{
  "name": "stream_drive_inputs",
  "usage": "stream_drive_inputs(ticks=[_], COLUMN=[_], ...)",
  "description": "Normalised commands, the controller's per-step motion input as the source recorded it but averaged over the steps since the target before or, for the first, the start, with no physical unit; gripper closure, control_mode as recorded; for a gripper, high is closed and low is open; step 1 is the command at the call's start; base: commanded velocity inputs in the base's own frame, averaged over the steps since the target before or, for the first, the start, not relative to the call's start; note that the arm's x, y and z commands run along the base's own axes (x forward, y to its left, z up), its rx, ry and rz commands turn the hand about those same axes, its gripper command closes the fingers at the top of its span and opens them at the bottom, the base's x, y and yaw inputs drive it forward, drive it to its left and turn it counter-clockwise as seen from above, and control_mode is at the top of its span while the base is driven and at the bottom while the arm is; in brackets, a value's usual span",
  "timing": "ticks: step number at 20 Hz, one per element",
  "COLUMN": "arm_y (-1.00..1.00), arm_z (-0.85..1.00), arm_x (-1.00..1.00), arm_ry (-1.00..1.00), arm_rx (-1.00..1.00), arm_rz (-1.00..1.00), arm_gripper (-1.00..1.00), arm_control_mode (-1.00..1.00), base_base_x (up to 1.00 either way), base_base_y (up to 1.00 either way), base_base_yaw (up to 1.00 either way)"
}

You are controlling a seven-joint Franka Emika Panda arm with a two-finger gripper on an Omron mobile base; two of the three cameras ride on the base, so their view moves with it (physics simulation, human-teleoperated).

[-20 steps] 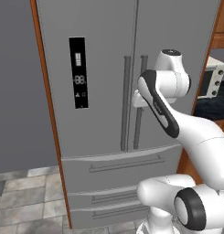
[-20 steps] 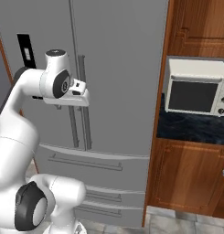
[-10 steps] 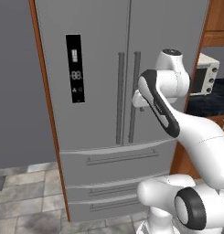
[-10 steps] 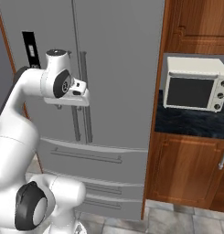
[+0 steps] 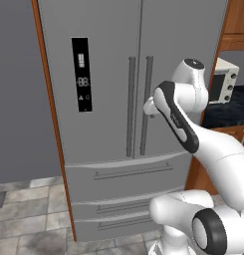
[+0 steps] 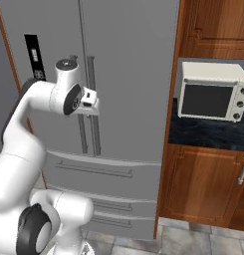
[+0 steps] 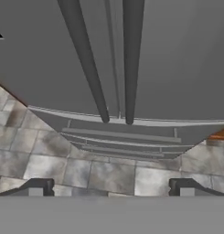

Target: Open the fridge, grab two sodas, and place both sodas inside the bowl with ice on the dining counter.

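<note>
At the bottom of the hand view, the gripper (image 7: pixel 111 186) is seen spread wide, grasping nothing. The arm is bent at mid-frame in the left base view, hand held just before the closed fridge (image 5: pixel 118 60), near its two bar handles (image 5: pixel 138 107).

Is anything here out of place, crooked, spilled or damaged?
Nothing stands out. The fridge has both doors shut and its handles straight, the toaster oven sits level on its counter, and the gripper is open and holds nothing.
</note>
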Motion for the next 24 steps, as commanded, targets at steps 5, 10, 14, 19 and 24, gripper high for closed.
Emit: stream_drive_inputs(ticks=[5,10,14,19,24], arm_y=[0.00,0.00,0.00,0.01,0.00], arm_z=[0.11,0.17,0.03,-0.13,-0.41], arm_x=[0.44,0.36,0.40,0.34,0.16], arm_ry=[-0.02,0.00,0.00,0.00,-0.03], arm_rx=[0.00,-0.02,-0.01,0.00,0.00], arm_rz=[-0.01,-0.09,-0.08,-0.02,0.00], arm_gripper=[-1.00,-1.00,-1.00,-1.00,-1.00], arm_control_mode=[-1.00,-1.00,-1.00,-1.00,-1.00], base_base_x=[0.00,0.00,0.00,0.00,0.00], base_base_y=[0.00,0.00,0.00,0.00,0.00], base_base_yaw=[0.00,0.00,0.00,0.00,0.00])
